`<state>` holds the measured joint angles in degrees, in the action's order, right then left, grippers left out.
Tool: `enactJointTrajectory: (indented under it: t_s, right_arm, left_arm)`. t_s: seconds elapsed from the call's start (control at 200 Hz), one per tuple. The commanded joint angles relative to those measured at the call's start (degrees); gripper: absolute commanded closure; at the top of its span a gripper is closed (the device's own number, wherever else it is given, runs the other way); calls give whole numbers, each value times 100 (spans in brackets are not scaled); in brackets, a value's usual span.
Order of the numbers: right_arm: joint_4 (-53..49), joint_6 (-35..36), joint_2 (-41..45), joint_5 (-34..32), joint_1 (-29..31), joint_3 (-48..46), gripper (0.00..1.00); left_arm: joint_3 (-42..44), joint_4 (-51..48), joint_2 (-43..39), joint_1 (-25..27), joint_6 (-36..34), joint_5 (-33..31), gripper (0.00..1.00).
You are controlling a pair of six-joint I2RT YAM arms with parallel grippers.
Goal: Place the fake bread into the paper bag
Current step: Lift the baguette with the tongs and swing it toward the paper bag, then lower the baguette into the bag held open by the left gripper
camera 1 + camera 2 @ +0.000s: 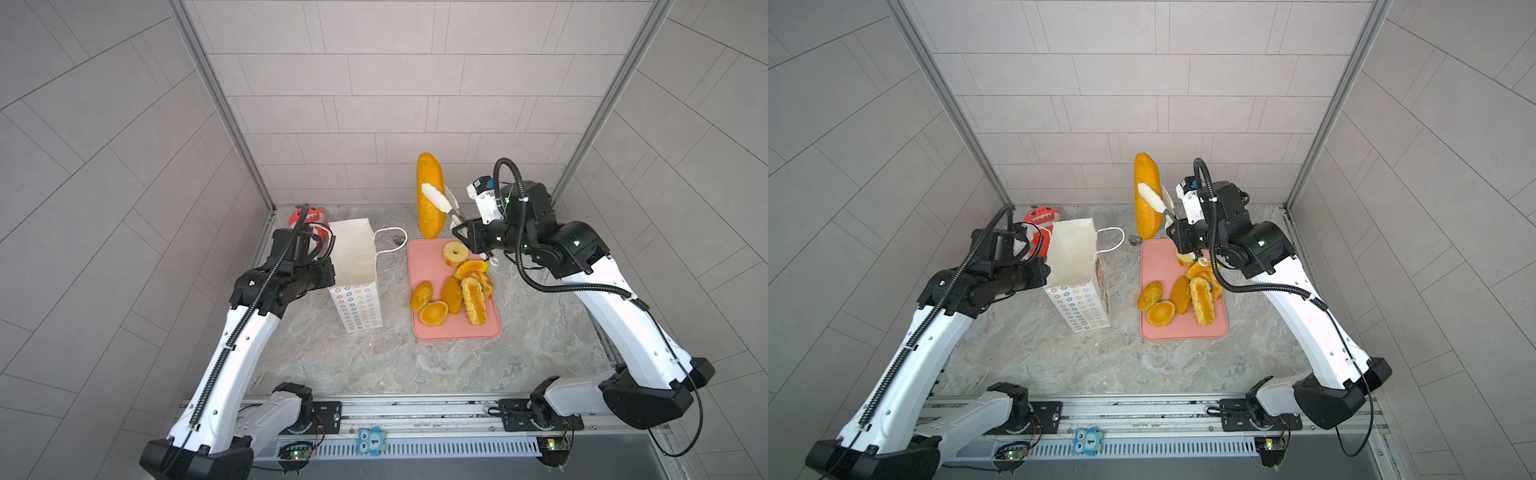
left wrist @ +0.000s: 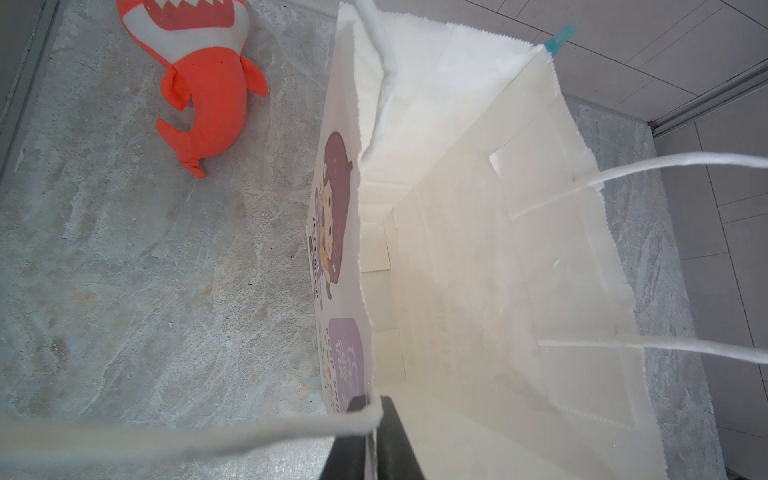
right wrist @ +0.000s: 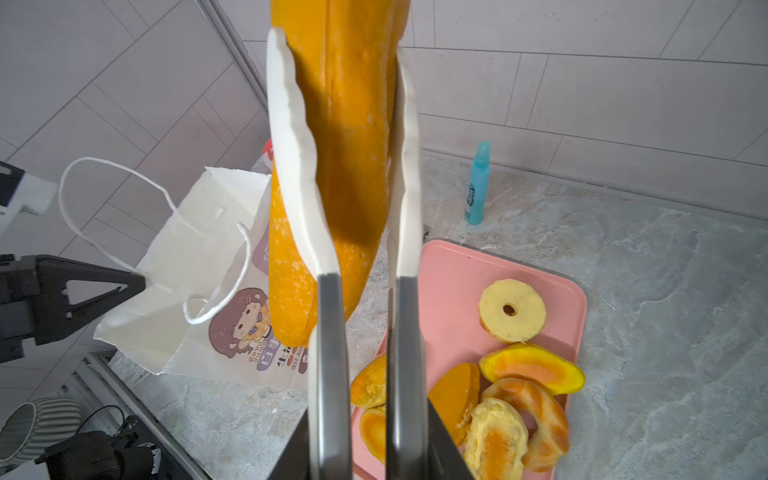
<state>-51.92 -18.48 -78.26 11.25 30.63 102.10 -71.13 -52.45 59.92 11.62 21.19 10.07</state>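
My right gripper (image 1: 462, 233) is shut on metal tongs (image 3: 329, 324), and their white tips clamp the long orange loaf (image 1: 429, 199) upright in the air behind the pink tray (image 1: 422, 262). The loaf (image 3: 349, 124) hangs to the right of the paper bag (image 1: 353, 257), not over its mouth. The bag stands open and upright. My left gripper (image 2: 372, 415) is shut on its left rim, one finger inside and one outside. Several bread pieces stay on the tray, among them a pale ring (image 1: 455, 253) and round buns (image 1: 433, 312). The bag's inside (image 2: 478, 291) shows no bread.
A red plush shark (image 1: 305, 217) lies behind the bag by the back left corner. A blue bottle (image 3: 478, 183) stands by the back wall. The bag's cord handle (image 1: 392, 239) droops toward the tray. Walls close in on three sides.
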Motion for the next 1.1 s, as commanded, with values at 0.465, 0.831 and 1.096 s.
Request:
enactJointTrajectory:
  t_s: [0.465,0.831,1.096]
  right_arm:
    - [587,-253,-79,-85,1010,690,69]
    - [567,-318,-612,-703,1760,961,71]
    - [633,-547,-913,-984,2009,1000,72]
  left_arm:
    - [53,78,-154,-32,124,8,83]
    - [129,98,-214,-37,165,23,90]
    - [168,150,-225,-35,201,70,94]
